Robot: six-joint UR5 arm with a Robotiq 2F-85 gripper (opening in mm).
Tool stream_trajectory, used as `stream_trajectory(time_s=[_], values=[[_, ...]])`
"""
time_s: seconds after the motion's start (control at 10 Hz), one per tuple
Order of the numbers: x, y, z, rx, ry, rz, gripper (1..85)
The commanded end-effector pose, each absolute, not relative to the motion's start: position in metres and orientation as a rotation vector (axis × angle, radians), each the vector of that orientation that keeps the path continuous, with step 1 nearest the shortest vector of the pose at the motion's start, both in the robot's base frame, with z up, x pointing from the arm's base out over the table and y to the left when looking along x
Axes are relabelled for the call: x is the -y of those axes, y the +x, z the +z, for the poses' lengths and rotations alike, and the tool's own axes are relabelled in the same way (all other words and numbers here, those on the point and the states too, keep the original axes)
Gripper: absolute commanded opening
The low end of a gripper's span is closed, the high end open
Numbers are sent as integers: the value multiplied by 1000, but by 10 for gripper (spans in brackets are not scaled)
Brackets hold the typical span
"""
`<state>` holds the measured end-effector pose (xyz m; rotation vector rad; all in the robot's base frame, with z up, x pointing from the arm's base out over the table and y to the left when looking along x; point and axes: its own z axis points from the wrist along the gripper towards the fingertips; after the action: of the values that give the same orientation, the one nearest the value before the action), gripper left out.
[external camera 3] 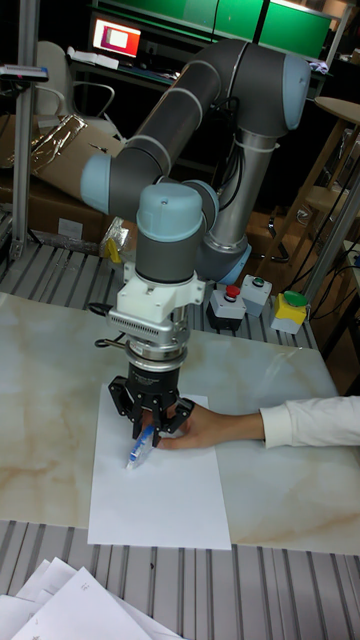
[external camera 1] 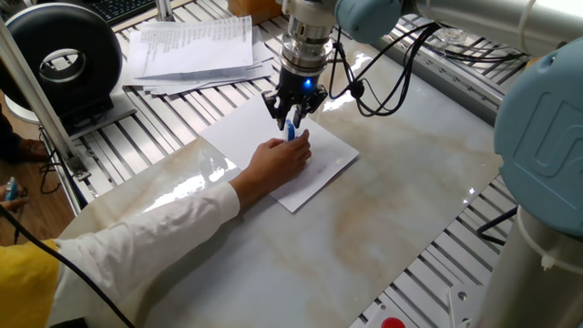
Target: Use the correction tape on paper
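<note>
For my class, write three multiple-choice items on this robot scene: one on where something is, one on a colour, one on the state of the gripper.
1. Where is the person's hand?
A. Over the paper
B. On the stack of printed papers
C. On the grey ring light

2. What colour is the correction tape besides its clear part?
A. Red
B. Blue
C. Yellow

3. What is the state of the gripper?
A. Open, holding nothing
B. Shut on the correction tape
C. Shut on a corner of the paper

Answers:
1. A, since both views show the hand curled over the white sheet, beside the gripper.
2. B, since a blue body shows below the gripper in both views.
3. B, since the fingers close around the tape, whose tip points down at the sheet; whether the tip touches it cannot be told.
</note>
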<state>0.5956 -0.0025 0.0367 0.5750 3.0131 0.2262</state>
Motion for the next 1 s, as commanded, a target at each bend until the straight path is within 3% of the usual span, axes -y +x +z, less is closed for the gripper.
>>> stream_trajectory(time_s=[0.0, 0.9], values=[[2, 597, 34, -3003, 584, 240, 353], [3, 597, 29, -2998, 574, 232, 287]])
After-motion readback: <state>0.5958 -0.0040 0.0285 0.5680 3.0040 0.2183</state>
